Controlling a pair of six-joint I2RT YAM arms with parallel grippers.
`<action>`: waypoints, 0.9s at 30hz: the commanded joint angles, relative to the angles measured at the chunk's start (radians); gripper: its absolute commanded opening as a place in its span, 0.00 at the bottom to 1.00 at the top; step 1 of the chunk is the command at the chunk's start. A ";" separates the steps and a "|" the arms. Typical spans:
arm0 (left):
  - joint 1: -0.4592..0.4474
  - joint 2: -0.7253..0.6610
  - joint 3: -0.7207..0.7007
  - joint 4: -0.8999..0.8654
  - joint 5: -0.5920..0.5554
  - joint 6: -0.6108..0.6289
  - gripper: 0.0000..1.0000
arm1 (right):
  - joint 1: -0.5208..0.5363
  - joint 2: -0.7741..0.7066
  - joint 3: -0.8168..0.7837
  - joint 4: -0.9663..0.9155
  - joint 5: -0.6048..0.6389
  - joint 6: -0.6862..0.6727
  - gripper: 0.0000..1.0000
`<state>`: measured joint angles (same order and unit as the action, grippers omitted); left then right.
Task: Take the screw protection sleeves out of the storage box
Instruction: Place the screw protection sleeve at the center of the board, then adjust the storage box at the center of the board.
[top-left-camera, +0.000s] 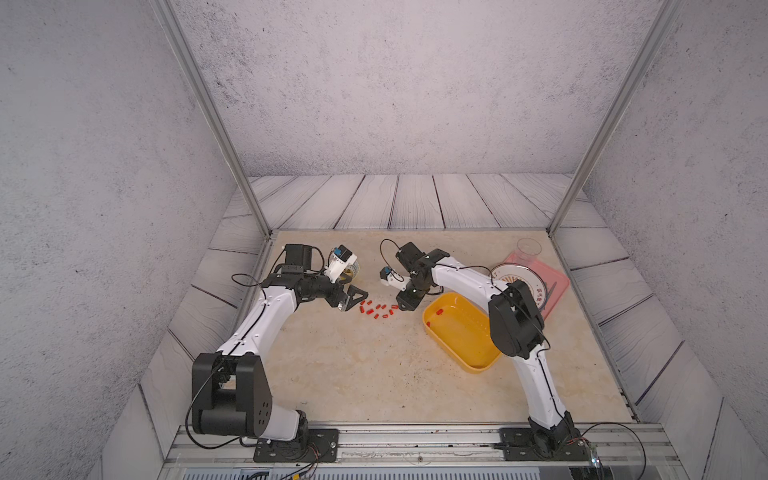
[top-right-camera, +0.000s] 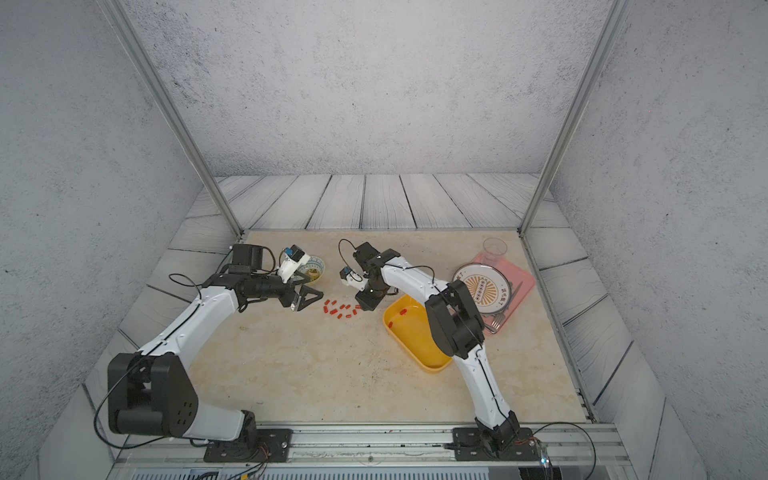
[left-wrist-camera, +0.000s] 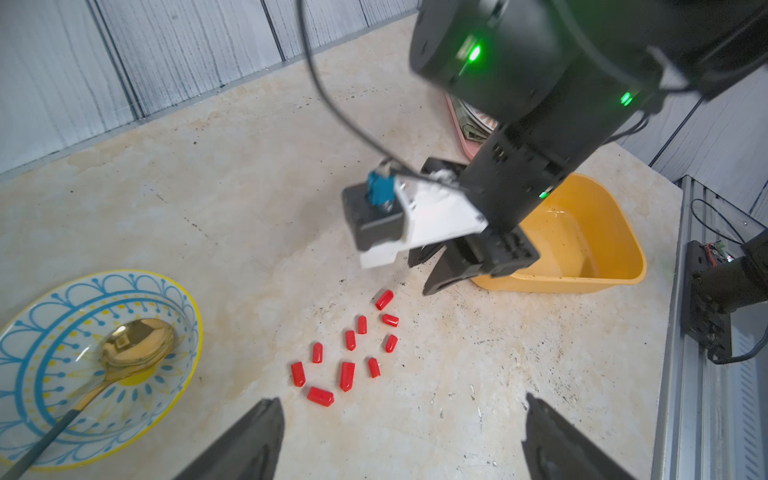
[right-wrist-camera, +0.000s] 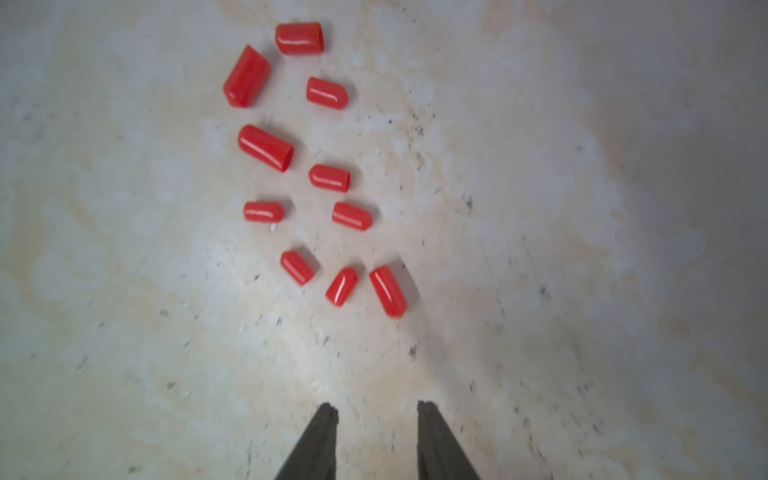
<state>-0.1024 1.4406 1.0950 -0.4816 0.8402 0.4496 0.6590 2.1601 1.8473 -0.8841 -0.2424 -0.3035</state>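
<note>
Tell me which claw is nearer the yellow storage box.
Right. The right claw is close beside the storage box; the left claw lies farther off, beyond the red sleeves.

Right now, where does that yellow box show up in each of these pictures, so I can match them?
In a top view: the storage box sits right of centre, partly covered by the right arm.
In a top view: same place, right of centre.
Left wrist: beyond the right arm, partly hidden.
Right wrist: not in it.
Shared landmark: the cluster of screw protection sleeves, in all four.
</note>
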 joint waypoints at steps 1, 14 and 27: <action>-0.064 0.011 0.007 -0.029 -0.018 0.036 0.91 | -0.071 -0.245 -0.110 -0.031 -0.088 -0.080 0.37; -0.459 0.247 0.151 -0.049 -0.275 -0.142 0.89 | -0.399 -0.593 -0.571 0.036 -0.069 -0.075 0.50; -0.560 0.433 0.294 -0.123 -0.301 -0.437 0.90 | -0.464 -0.595 -0.757 0.040 0.067 -0.056 0.56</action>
<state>-0.6525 1.8492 1.3544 -0.5541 0.5274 0.1326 0.1932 1.5471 1.0874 -0.8528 -0.2276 -0.3813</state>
